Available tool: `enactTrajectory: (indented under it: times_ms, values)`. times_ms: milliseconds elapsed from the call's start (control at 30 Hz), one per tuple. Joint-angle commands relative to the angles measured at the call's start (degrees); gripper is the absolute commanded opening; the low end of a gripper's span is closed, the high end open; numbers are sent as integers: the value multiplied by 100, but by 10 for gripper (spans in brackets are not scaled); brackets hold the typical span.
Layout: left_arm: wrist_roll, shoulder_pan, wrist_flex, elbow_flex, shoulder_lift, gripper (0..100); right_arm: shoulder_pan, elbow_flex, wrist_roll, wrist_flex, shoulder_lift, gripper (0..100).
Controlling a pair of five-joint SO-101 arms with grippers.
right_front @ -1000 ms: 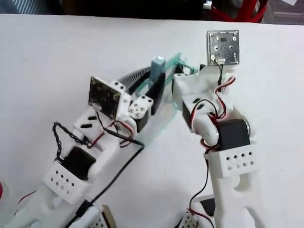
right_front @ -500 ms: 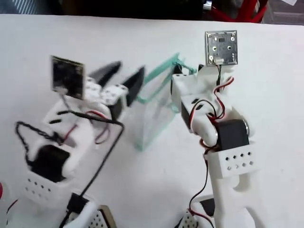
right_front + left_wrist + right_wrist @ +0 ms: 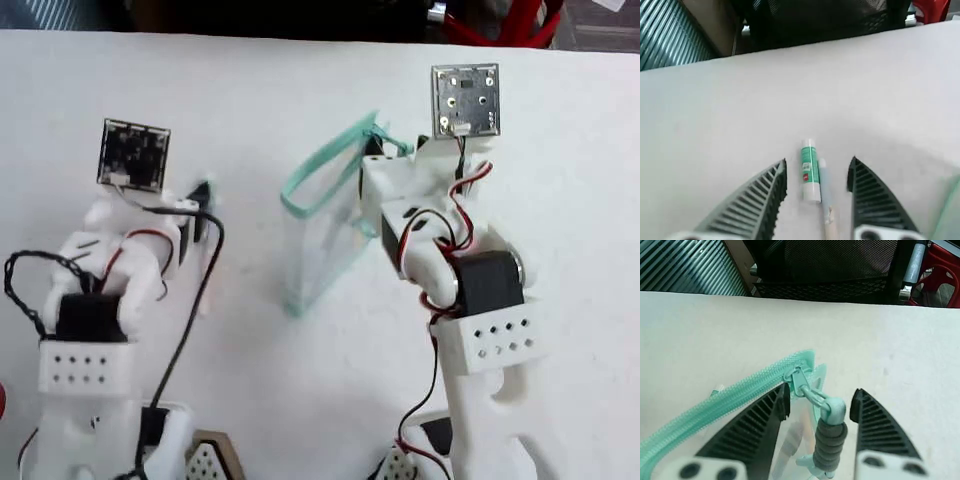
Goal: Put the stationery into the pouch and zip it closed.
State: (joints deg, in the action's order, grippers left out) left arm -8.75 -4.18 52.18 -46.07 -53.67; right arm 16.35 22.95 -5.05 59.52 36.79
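Note:
The clear pouch (image 3: 325, 235) with a teal zipper (image 3: 318, 172) stands on edge mid-table, its mouth open. My right gripper (image 3: 368, 165) is at the pouch's far end, open. The zipper slider (image 3: 799, 379) and its grey-sleeved pull tab (image 3: 830, 437) lie between its fingers (image 3: 770, 415). My left gripper (image 3: 200, 210) is well left of the pouch, open and low over the table. Between its fingers (image 3: 765, 195) lie a green-and-white glue stick (image 3: 810, 170) and a pale pen (image 3: 827, 205), side by side on the table.
The white table (image 3: 560, 200) ends at the back, where a dark mesh chair (image 3: 840, 265) and red frames (image 3: 510, 20) stand. A brown-edged object (image 3: 215, 455) sits at the near edge between the arm bases. Bare tabletop lies left of the left arm and right of the right arm.
My left arm has swung left, away from the pouch mouth. The pale blue item it held there one second ago is out of its gripper. The right arm has kept still.

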Motion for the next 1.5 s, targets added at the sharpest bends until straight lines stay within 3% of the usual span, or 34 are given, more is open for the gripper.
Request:
enactTrajectory:
  times_ms: [0,167,267,667,933,1100,1300,1467]
  values:
    - [-70,-127,-325,-9,769,203,-4,255,-44,31,-101,198]
    - [9,92,-123,580,2879,201,-4,255,-35,31,-101,198]
    - [431,145,97,1073,3864,159,-4,255,-35,31,-101,198]
    - [1196,242,-132,2374,6220,124,4,387,-35,-66,-48,198]
    - [1196,251,70,3024,6941,129,4,387,-35,-66,-48,198]
    - [1222,251,149,3086,6958,191,4,387,-35,-66,-48,198]
    - [1187,347,141,3086,6967,85,4,396,-35,-66,-48,198]
    - [1029,655,149,3156,7125,94,4,396,-35,-66,-48,198]
